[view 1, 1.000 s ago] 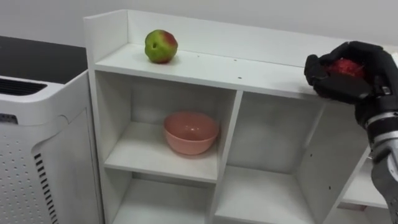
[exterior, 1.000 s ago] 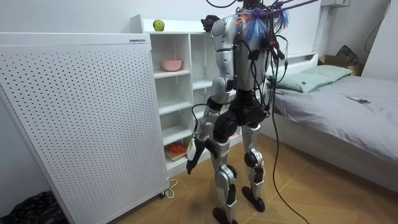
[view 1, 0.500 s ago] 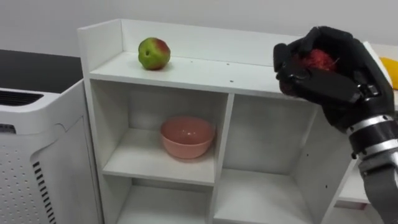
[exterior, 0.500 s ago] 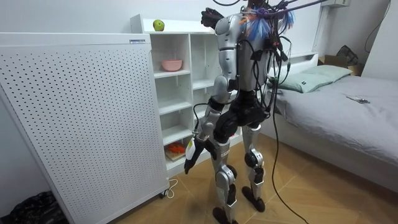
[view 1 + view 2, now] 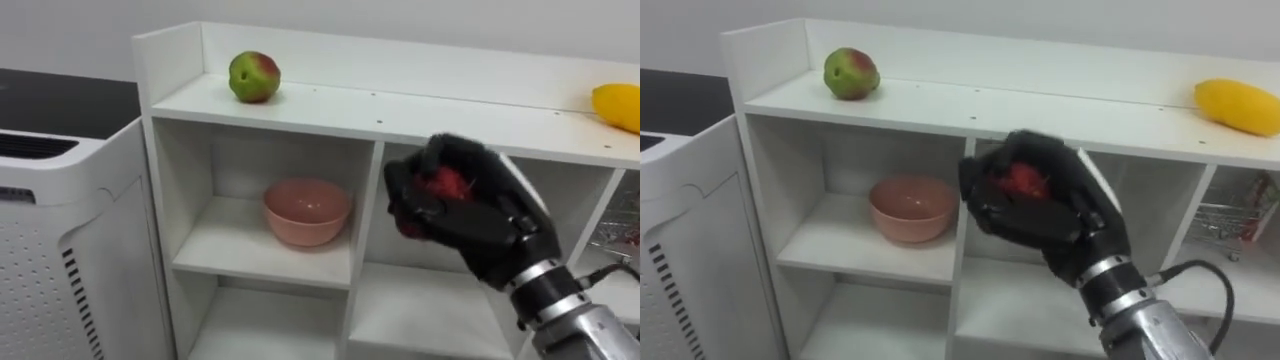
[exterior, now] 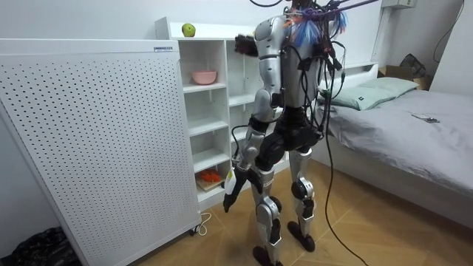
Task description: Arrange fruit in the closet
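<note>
My right hand [image 5: 470, 225] is shut on a red fruit [image 5: 444, 184], held in front of the white closet's [image 5: 300, 105] upper compartments, just right of the divider. In the right eye view, the right hand [image 5: 1045, 215] and the red fruit [image 5: 1021, 181] sit below the top shelf's edge. A green-red apple [image 5: 254, 76] lies on the top shelf at the left, and a yellow fruit [image 5: 618, 106] at its far right. A pink bowl [image 5: 307, 210] stands in the upper left compartment. My left hand [image 6: 230, 193] hangs low by my side with relaxed fingers.
A white perforated unit [image 5: 60, 230] stands close on the closet's left. A small wire basket [image 5: 1238, 218] sits in the right compartment, and orange things [image 6: 211, 177] lie on a low shelf. A bed [image 6: 399, 125] stands at the room view's right.
My right hand, still holding the red fruit, has come down and to the left, from the top shelf's level to in front of the upper compartments. The yellow fruit has come into sight.
</note>
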`<state>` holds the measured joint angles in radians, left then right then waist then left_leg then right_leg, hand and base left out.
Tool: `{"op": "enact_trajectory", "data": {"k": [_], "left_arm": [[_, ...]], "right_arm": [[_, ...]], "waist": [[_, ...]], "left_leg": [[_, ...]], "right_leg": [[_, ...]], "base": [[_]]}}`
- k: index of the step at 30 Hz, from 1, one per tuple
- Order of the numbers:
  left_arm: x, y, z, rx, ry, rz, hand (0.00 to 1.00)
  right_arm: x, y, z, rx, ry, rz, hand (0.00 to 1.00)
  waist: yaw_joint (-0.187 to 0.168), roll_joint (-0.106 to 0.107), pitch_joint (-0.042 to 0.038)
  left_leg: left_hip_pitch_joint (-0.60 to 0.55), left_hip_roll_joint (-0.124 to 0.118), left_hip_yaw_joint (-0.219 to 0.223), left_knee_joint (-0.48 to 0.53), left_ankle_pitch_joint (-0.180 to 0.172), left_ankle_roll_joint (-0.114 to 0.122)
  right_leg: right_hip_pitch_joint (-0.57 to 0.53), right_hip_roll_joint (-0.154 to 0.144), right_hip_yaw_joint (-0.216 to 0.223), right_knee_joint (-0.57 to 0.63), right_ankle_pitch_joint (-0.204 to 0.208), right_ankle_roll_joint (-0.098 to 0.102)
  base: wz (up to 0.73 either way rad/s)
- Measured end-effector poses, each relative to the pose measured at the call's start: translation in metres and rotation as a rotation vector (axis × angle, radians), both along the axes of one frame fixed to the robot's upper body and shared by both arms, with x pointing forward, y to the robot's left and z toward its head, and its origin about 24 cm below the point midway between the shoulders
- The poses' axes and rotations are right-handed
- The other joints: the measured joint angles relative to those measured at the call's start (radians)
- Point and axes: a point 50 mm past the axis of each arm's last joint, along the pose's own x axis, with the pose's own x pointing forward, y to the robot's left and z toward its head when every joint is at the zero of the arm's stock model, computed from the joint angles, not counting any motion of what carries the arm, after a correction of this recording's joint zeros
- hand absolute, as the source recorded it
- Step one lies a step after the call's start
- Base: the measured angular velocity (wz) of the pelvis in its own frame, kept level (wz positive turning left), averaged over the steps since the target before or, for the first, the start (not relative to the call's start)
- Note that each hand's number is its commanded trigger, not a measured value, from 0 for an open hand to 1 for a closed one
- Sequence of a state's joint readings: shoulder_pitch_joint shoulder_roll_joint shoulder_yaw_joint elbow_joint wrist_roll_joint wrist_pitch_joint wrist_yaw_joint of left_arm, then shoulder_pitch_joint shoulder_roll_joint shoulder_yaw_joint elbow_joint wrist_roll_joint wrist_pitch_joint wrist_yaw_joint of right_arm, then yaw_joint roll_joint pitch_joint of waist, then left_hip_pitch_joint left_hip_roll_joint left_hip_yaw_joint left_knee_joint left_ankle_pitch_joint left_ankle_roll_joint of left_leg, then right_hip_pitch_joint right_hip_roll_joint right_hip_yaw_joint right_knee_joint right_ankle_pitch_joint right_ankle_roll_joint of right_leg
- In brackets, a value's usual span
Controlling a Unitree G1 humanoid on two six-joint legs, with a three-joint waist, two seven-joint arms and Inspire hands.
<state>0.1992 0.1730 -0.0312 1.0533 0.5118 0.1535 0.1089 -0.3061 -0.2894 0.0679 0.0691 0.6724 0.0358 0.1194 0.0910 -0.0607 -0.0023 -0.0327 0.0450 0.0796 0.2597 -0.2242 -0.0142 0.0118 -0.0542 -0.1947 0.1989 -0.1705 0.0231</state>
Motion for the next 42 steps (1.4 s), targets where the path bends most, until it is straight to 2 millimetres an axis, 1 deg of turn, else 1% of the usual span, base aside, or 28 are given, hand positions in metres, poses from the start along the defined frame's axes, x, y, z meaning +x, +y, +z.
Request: {"op": "enact_trajectory", "data": {"k": [1, 2, 4, 5, 6, 8, 9, 11, 12, 14, 18, 19, 20, 21, 22, 23, 25, 27, 29, 30, 31, 34, 35, 38, 42], "left_arm": [[0.002, -0.002, -0.001, -0.002, 0.004, -0.002, 0.0], [0.004, -0.003, -0.001, -0.006, 0.002, 0.0, 0.0], [0.008, -0.005, -0.003, -0.014, 0.01, -0.005, 0.0], [0.011, -0.006, -0.003, -0.016, 0.006, -0.006, 0.0], [0.011, -0.007, -0.003, -0.018, 0.005, -0.006, 0.0], [0.014, -0.008, -0.004, -0.017, 0.006, -0.015, 0.0], [0.016, -0.009, -0.004, -0.016, 0.001, -0.014, 0.0], [0.02, -0.01, -0.004, -0.021, -0.025, 0.024, 0.0], [0.02, -0.011, -0.004, -0.023, -0.028, 0.029, 0.0], [0.023, -0.013, -0.004, -0.036, -0.04, 0.052, 0.0], [0.023, -0.014, -0.004, -0.052, -0.045, 0.111, 0.0], [0.024, -0.016, -0.005, -0.059, -0.044, 0.114, 0.0], [0.026, -0.021, -0.005, -0.074, -0.053, 0.113, 0.0], [0.027, -0.023, -0.005, -0.078, -0.056, 0.113, 0.0], [0.028, -0.027, -0.005, -0.085, -0.061, 0.109, 0.0], [0.029, -0.028, -0.006, -0.088, -0.063, 0.102, 0.0], [0.035, -0.032, -0.004, -0.092, -0.088, 0.082, 0.0], [0.041, -0.033, -0.003, -0.095, -0.108, 0.07, 0.0], [0.047, -0.037, -0.002, -0.1, -0.127, 0.045, 0.0], [0.048, -0.038, -0.002, -0.102, -0.13, 0.04, 0.0], [0.049, -0.04, -0.002, -0.106, -0.131, 0.032, 0.0], [0.048, -0.036, -0.001, -0.098, -0.13, 0.032, 0.0], [0.049, -0.034, 0.0, -0.092, -0.135, 0.026, 0.0], [0.051, -0.032, 0.001, -0.082, -0.147, 0.017, 0.0], [0.056, -0.033, 0.003, -0.082, -0.164, -0.015, 0.0]], "right_arm": [[0.003, -0.002, -0.018, 0.016, 0.078, -0.034, 1.0], [0.003, -0.003, -0.026, 0.021, 0.114, -0.048, 1.0], [0.004, -0.006, -0.056, 0.089, 0.245, -0.081, 1.0], [0.003, -0.009, -0.071, 0.138, 0.312, -0.101, 1.0], [0.002, -0.011, -0.076, 0.153, 0.338, -0.113, 1.0], [-0.001, -0.014, -0.092, 0.237, 0.42, -0.144, 1.0], [-0.002, -0.015, -0.096, 0.269, 0.439, -0.155, 1.0], [-0.006, -0.019, -0.115, 0.405, 0.538, -0.213, 1.0], [-0.005, -0.019, -0.12, 0.439, 0.562, -0.225, 1.0], [-0.005, -0.017, -0.131, 0.562, 0.629, -0.269, 1.0], [-0.01, -0.022, -0.146, 0.657, 0.708, -0.331, 1.0], [-0.007, -0.025, -0.147, 0.704, 0.722, -0.356, 1.0], [-0.003, -0.03, -0.145, 0.787, 0.72, -0.389, 1.0], [-0.001, -0.032, -0.143, 0.83, 0.716, -0.405, 1.0], [0.004, -0.037, -0.14, 0.895, 0.71, -0.434, 1.0], [0.006, -0.038, -0.138, 0.924, 0.707, -0.443, 1.0], [0.015, -0.041, -0.128, 0.998, 0.677, -0.453, 1.0], [0.021, -0.044, -0.121, 1.042, 0.652, -0.457, 1.0], [0.031, -0.049, -0.106, 1.078, 0.613, -0.453, 1.0], [0.034, -0.051, -0.103, 1.085, 0.605, -0.456, 1.0], [0.038, -0.056, -0.096, 1.092, 0.589, -0.463, 1.0], [0.043, -0.067, -0.084, 1.127, 0.546, -0.484, 1.0], [0.046, -0.072, -0.076, 1.129, 0.527, -0.493, 1.0], [0.054, -0.081, -0.057, 1.131, 0.466, -0.496, 1.0], [0.06, -0.091, -0.039, 1.162, 0.427, -0.514, 1.0]], "waist": [[-0.001, 0.007, 0.0043], [-0.001, 0.011, 0.0041], [-0.001, 0.028, 0.0135], [0.0, 0.04, 0.0124], [0.001, 0.046, 0.0122], [0.002, 0.067, 0.0118], [0.005, 0.07, 0.0121], [0.029, 0.073, 0.0147], [0.027, 0.073, 0.0167], [0.029, 0.07, 0.0223], [0.043, 0.072, 0.0306], [0.045, 0.074, 0.0337], [0.048, 0.078, 0.0371], [0.052, 0.078, 0.038], [0.055, 0.083, 0.0414], [0.056, 0.085, 0.0425], [0.064, 0.089, 0.0437], [0.072, 0.09, 0.0434], [0.081, 0.09, 0.0432], [0.082, 0.09, 0.0432], [0.083, 0.091, 0.0424], [0.083, 0.094, 0.0423], [0.083, 0.095, 0.0415], [0.083, 0.096, 0.0407], [0.083, 0.097, 0.0403]], "left_leg": [[-0.02, 0.001, 0.0, 0.009, 0.0, 0.001], [-0.031, 0.001, 0.0, 0.013, 0.0, 0.001], [-0.077, 0.003, -0.001, 0.029, 0.002, 0.003], [-0.106, 0.004, -0.001, 0.042, 0.002, 0.003], [-0.122, 0.004, -0.001, 0.049, 0.001, 0.004], [-0.179, 0.003, 0.0, 0.075, 0.006, 0.009], [-0.19, 0.003, 0.002, 0.085, 0.006, 0.009], [-0.239, 0.002, 0.011, 0.111, 0.008, 0.012], [-0.253, 0.0, 0.011, 0.119, 0.008, 0.013], [-0.331, -0.01, 0.01, 0.158, 0.011, 0.019], [-0.433, -0.014, 0.0, 0.216, 0.009, 0.022], [-0.467, -0.017, -0.001, 0.232, 0.009, 0.023], [-0.505, -0.021, -0.001, 0.246, 0.014, 0.025], [-0.523, -0.023, 0.0, 0.25, 0.017, 0.026], [-0.551, -0.026, 0.0, 0.261, 0.022, 0.028], [-0.563, -0.026, 0.0, 0.264, 0.025, 0.029], [-0.616, -0.026, 0.0, 0.276, 0.033, 0.028], [-0.646, -0.026, 0.001, 0.276, 0.043, 0.028], [-0.685, -0.033, 0.003, 0.285, 0.046, 0.027], [-0.695, -0.035, 0.003, 0.29, 0.046, 0.027], [-0.708, -0.039, 0.006, 0.294, 0.046, 0.027], [-0.732, -0.039, 0.008, 0.308, 0.046, 0.027], [-0.747, -0.034, 0.017, 0.312, 0.045, 0.027], [-0.78, -0.031, 0.032, 0.323, 0.044, 0.03], [-0.806, -0.031, 0.035, 0.327, 0.044, 0.03]], "right_leg": [[-0.018, -0.001, 0.0, 0.008, 0.001, -0.001], [-0.027, -0.001, -0.001, 0.009, 0.002, -0.001], [-0.074, -0.003, -0.006, 0.034, 0.005, -0.002], [-0.106, -0.004, -0.006, 0.05, 0.005, -0.002], [-0.124, -0.005, -0.006, 0.061, 0.005, -0.002], [-0.195, -0.013, -0.007, 0.104, 0.004, -0.003], [-0.212, -0.016, -0.007, 0.118, 0.003, -0.003], [-0.277, -0.024, -0.001, 0.17, 0.0, -0.005], [-0.293, -0.027, -0.001, 0.182, -0.002, -0.006], [-0.371, -0.044, -0.001, 0.228, -0.018, -0.012], [-0.468, -0.055, 0.003, 0.294, -0.045, -0.016], [-0.508, -0.062, 0.002, 0.322, -0.055, -0.012], [-0.551, -0.071, 0.001, 0.346, -0.057, -0.01], [-0.572, -0.075, 0.002, 0.357, -0.058, -0.011], [-0.602, -0.081, 0.001, 0.375, -0.056, -0.017], [-0.615, -0.082, 0.002, 0.38, -0.052, -0.022], [-0.67, -0.084, 0.001, 0.392, -0.047, -0.027], [-0.702, -0.084, 0.004, 0.398, -0.041, -0.032], [-0.753, -0.087, 0.019, 0.424, -0.043, -0.033], [-0.765, -0.089, 0.023, 0.433, -0.044, -0.034], [-0.783, -0.095, 0.024, 0.447, -0.049, -0.035], [-0.808, -0.105, 0.013, 0.461, -0.054, -0.041], [-0.824, -0.104, 0.014, 0.465, -0.054, -0.042], [-0.861, -0.104, 0.024, 0.478, -0.055, -0.043], [-0.889, -0.105, 0.027, 0.484, -0.055, -0.044]], "base": [[0.0], [0.0], [0.0], [0.0], [-0.03], [-0.02], [-0.09], [-0.1], [0.0], [0.08], [0.12], [0.15], [0.12], [0.1], [0.05], [0.04], [0.0], [0.0], [0.0], [0.0], [0.05], [0.07], [0.03], [-0.06], [0.0]]}}
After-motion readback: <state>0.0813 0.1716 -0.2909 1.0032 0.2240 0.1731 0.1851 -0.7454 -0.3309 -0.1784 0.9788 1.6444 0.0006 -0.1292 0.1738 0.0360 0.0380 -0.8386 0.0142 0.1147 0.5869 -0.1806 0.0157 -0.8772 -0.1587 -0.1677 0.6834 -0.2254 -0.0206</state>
